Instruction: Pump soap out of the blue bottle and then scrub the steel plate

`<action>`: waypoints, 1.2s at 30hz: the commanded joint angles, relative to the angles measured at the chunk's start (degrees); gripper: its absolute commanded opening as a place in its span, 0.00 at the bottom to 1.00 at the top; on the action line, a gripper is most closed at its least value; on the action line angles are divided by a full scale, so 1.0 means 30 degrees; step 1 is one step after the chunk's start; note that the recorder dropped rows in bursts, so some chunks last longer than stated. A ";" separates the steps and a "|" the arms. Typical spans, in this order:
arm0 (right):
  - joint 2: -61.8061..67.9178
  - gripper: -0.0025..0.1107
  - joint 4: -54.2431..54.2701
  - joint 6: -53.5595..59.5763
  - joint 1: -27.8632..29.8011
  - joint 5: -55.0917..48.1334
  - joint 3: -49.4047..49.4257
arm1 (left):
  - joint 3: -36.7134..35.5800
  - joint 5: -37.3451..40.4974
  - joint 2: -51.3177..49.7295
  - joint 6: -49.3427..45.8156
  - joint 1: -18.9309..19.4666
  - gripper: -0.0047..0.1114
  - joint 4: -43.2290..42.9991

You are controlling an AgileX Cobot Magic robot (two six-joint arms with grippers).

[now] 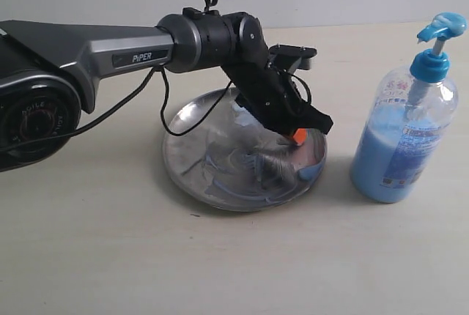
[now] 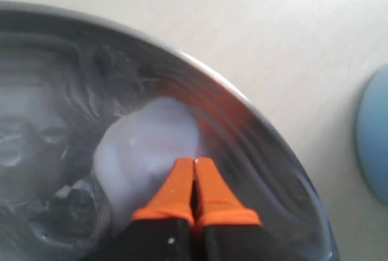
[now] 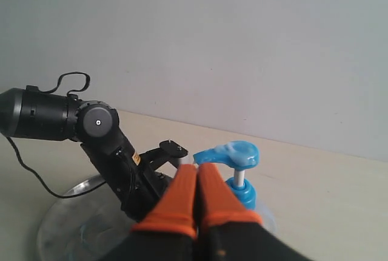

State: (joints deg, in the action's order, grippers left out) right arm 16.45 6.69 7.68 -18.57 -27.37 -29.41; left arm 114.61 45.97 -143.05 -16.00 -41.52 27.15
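Steel plate [image 1: 187,148] beneath left end effector [image 1: 296,138]

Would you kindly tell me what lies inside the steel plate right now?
Bluish soap smears and a pale blob lie in the steel plate, at the shut left gripper. The plate beneath the gripper is partly hidden.

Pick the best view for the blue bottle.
Exterior view: whole blue bottle, pump head to base, beside the steel plate. Right wrist view shows only pump head and collar behind the right gripper; left wrist view, a blurred blue edge.
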 commanded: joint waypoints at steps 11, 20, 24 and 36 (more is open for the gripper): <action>-0.0138 0.02 0.0115 -0.0069 -0.0030 0.0074 0.0141 | -0.0155 -0.1852 -0.0191 -0.0094 -0.0053 0.04 -0.1461; -0.0138 0.02 0.0115 -0.0069 -0.0030 0.0112 0.0141 | -0.0155 -0.0056 -0.0191 -0.0014 -0.0028 0.04 -0.3455; -0.0138 0.02 0.0115 -0.0069 -0.0030 0.0112 0.0141 | -0.0155 0.1081 -0.0191 -0.0014 -0.0028 0.04 -0.3485; -0.0138 0.02 0.0115 -0.0069 -0.0030 0.0112 0.0141 | -0.0155 0.1770 -0.0191 -0.0095 -0.0028 0.04 -0.0899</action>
State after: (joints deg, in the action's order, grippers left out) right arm 16.45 6.91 7.68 -18.57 -27.37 -29.41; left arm 114.74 49.48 -142.75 -16.00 -41.51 22.34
